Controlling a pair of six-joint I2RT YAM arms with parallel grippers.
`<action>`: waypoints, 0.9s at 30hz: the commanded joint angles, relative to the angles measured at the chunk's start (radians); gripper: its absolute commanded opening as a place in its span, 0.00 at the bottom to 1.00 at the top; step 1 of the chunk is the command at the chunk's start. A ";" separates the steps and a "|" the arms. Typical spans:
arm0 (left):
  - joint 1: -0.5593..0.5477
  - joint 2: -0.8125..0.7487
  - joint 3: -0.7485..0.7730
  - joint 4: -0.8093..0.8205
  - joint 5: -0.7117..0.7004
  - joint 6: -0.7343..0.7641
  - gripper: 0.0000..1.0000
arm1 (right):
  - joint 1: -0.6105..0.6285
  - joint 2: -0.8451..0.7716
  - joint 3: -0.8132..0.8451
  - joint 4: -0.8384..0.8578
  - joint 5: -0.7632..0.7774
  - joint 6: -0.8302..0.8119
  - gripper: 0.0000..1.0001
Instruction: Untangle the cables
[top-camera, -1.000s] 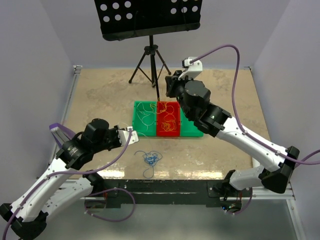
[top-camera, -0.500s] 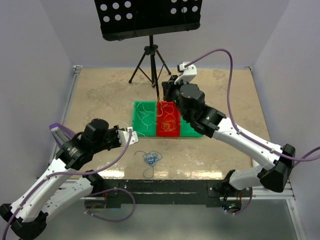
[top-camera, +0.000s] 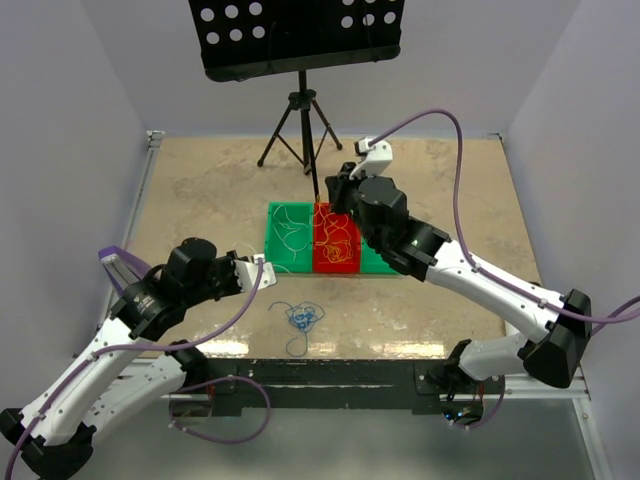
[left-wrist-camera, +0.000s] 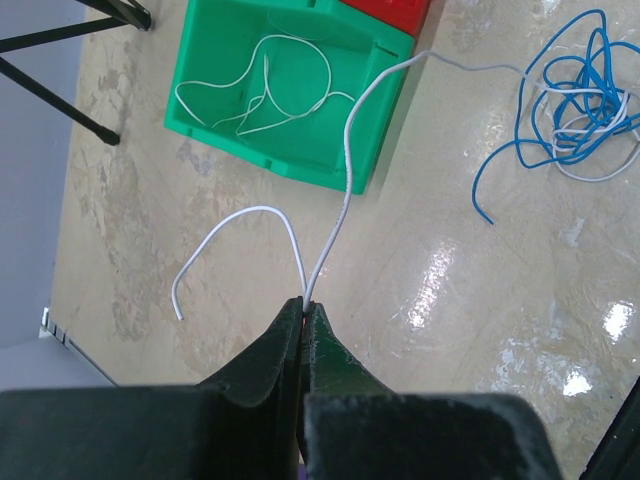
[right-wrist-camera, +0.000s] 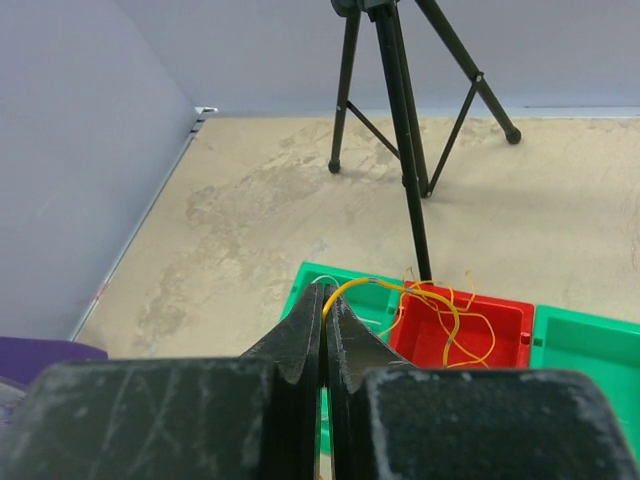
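Observation:
A small clump of blue and white cables lies on the table in front of the bins; it also shows in the left wrist view. My left gripper is shut on a white cable that runs from its tips past the green bin to the clump. In the top view the left gripper is left of the clump. My right gripper is shut on a yellow-orange cable that arcs into the red bin. In the top view it hovers over that bin.
A green bin with white strands, the red bin with yellow-orange strands and another green bin stand side by side mid-table. A black tripod with a perforated black plate stands behind them. Grey walls close both sides.
My right arm has lowered its gripper a little over the red bin. The left arm and the clump have not moved.

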 joint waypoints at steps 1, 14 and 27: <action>0.003 -0.005 0.011 0.008 -0.012 0.019 0.00 | -0.008 -0.051 -0.017 0.038 -0.018 0.024 0.00; 0.003 -0.005 0.005 0.011 -0.021 0.019 0.00 | -0.008 -0.160 0.053 0.059 -0.059 -0.068 0.00; 0.002 -0.005 0.007 0.011 -0.017 0.023 0.00 | -0.008 -0.130 -0.045 0.044 -0.165 0.101 0.00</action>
